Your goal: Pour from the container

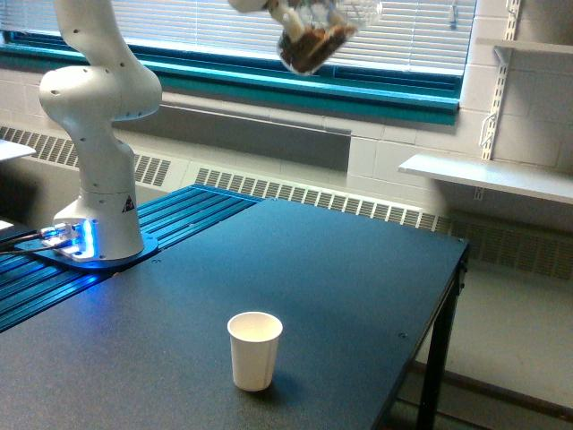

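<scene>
The clear rounded container (315, 38) hangs tilted at the top of the exterior view, brown nut-like pieces settled in its lower left end. My gripper (291, 12) is shut on the container, and most of the hand is cut off by the frame's top edge. Far below, a white paper cup (254, 349) stands upright and open on the dark table (340, 269), near its front. The container is high above the table and a little to the exterior view's right of the cup.
The white arm base (97, 179) stands at the exterior view's left on a blue-lit ribbed platform (54, 269). Window blinds, a teal sill and a radiator run behind. A wall shelf (501, 177) sits at the right. The table's right edge (448, 296) drops to the floor.
</scene>
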Available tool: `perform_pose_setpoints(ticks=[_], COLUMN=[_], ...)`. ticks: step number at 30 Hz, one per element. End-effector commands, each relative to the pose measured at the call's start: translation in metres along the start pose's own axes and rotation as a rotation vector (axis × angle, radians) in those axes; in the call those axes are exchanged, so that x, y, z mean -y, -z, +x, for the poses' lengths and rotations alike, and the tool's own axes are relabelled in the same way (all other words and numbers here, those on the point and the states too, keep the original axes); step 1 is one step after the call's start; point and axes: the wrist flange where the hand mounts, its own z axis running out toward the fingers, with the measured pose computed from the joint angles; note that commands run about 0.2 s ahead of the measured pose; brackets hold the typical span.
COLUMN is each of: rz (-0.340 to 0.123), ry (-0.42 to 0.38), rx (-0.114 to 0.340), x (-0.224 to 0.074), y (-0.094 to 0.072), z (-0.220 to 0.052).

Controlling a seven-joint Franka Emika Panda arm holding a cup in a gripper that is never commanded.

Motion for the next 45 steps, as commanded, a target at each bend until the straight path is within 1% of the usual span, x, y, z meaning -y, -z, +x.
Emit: perform_pose_setpoints(ticks=[1, 11, 19, 26, 34, 45], rz=[-0.015, -0.033, -0.054, -0.089, -0.129, -0.166], ry=[0.003, -0.01, -0.029, -0.04, -0.069, -0.089], rx=[0.025, 0.047, 0.071, 0.092, 0.111, 0.134], x=[-0.009, -0.022, -0.038, -0.058, -0.082, -0.104], y=[-0.017, -0.032, -0.043, -0.054, -0.068, -0.084], z=[-0.007, -0.014, -0.026, -0.04, -0.046, -0.055])
